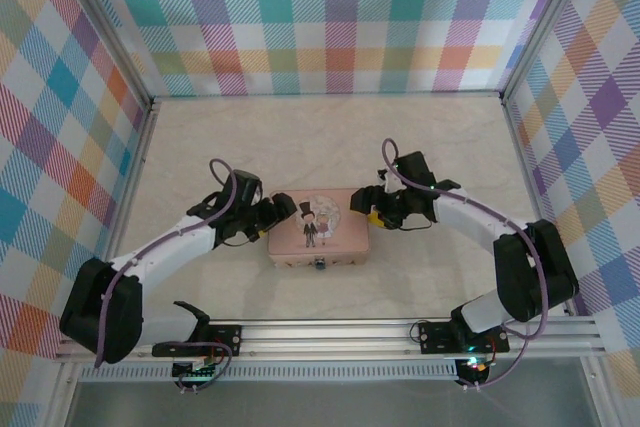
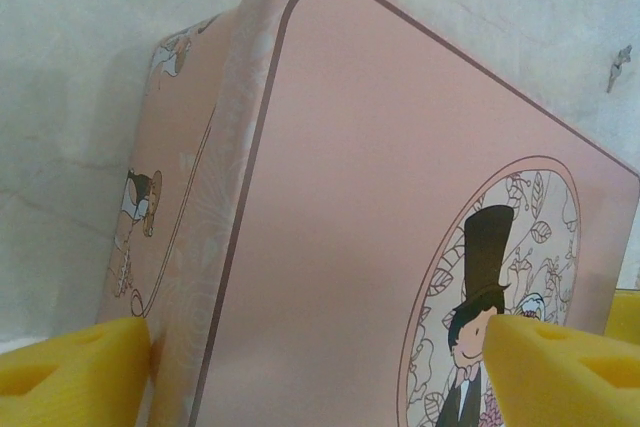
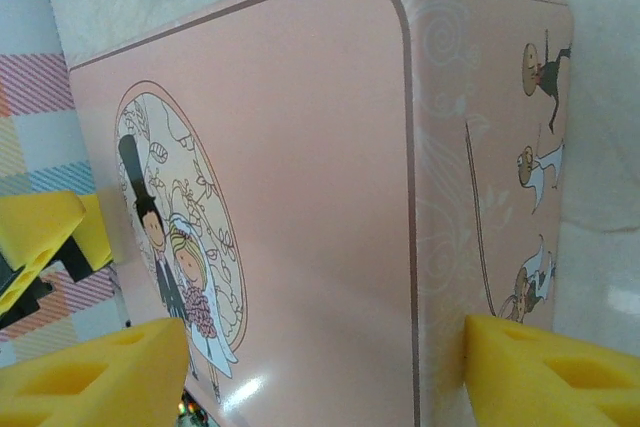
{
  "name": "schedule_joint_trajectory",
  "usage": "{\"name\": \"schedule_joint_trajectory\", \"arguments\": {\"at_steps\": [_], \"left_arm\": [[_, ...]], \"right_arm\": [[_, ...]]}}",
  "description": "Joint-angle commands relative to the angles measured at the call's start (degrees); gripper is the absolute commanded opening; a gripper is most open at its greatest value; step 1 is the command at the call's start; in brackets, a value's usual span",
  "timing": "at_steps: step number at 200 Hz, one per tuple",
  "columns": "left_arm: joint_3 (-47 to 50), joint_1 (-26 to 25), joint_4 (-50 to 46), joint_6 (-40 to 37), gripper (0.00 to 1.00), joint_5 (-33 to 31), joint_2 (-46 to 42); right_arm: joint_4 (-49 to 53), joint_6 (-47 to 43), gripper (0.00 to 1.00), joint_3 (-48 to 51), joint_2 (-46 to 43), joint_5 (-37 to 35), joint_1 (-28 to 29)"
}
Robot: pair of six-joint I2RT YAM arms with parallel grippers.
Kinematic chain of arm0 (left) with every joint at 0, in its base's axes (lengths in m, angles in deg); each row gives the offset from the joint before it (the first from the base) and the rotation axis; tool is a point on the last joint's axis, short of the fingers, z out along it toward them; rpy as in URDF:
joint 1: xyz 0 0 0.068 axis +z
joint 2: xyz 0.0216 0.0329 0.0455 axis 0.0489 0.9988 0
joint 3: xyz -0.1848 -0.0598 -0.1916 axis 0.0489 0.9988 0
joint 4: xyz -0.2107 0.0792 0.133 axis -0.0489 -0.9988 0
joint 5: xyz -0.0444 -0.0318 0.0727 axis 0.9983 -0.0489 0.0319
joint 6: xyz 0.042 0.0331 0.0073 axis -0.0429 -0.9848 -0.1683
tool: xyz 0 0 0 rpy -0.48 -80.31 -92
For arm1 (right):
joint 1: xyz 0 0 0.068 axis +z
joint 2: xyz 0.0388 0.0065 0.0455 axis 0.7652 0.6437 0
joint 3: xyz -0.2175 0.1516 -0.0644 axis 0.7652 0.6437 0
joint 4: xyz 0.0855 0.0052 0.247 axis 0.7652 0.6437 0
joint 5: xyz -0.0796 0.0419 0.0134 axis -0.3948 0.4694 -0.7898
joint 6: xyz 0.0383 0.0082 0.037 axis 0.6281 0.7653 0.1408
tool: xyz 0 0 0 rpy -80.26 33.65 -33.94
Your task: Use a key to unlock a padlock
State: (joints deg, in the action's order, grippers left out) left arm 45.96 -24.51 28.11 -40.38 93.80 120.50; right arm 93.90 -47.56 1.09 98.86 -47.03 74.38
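Yellow fingertip pads (image 2: 70, 377) fill the bottom corners of the left wrist view. The left gripper (image 1: 270, 219) has its jaws spread wide across the left edge of the pink tin (image 1: 318, 232), one pad by the side wall and the other over the lid. The right gripper (image 1: 372, 211) mirrors this at the tin's right edge, its jaws likewise parted, with one pad (image 3: 555, 377) against the side wall. Whether either pair presses the tin cannot be told.

The padlock (image 1: 318, 265) appears as a tiny dark spot at the middle of the tin's near wall, hanging at the front seam. It is too small to tell whether its shackle is closed.

Judging from this, the task is at an early stage. Neither gripper carries a key and neither is at the lock, so fetching the key, inserting it and turning it all seem to remain.

No brand or lettering can be read. The lid bears only a cartoon groom in a top hat beside a bride, within an oval.
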Motion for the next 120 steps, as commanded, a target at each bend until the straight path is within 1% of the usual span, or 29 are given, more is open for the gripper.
{"name": "schedule_joint_trajectory", "arguments": {"at_steps": [1,51,68,100,120], "left_arm": [[-4.3,-2.5,7.6,1.1,0.85,4.3,3.2],[-10.7,-3.4,10.2,0.0,0.86,3.9,10.6],[-13.3,-3.5,10.8,-0.2,0.86,3.9,13.4],[-17.9,-3.5,10.1,-1.2,0.86,3.9,17.7],[-20.0,-3.5,8.9,-2.1,0.87,2.0,19.2]], "right_arm": [[0.0,-1.9,0.71,-2.3,1.5,1.5,0.2],[-0.9,-3.6,0.72,-5.4,4.3,0.6,-3.1],[-1.1,-3.9,0.72,-7.3,5.7,-0.8,-3.6],[-2.4,-3.6,0.72,-10.1,7.9,-2.0,-4.3],[-2.8,-3.4,0.72,-11.2,9.0,-1.8,-4.6]]}}
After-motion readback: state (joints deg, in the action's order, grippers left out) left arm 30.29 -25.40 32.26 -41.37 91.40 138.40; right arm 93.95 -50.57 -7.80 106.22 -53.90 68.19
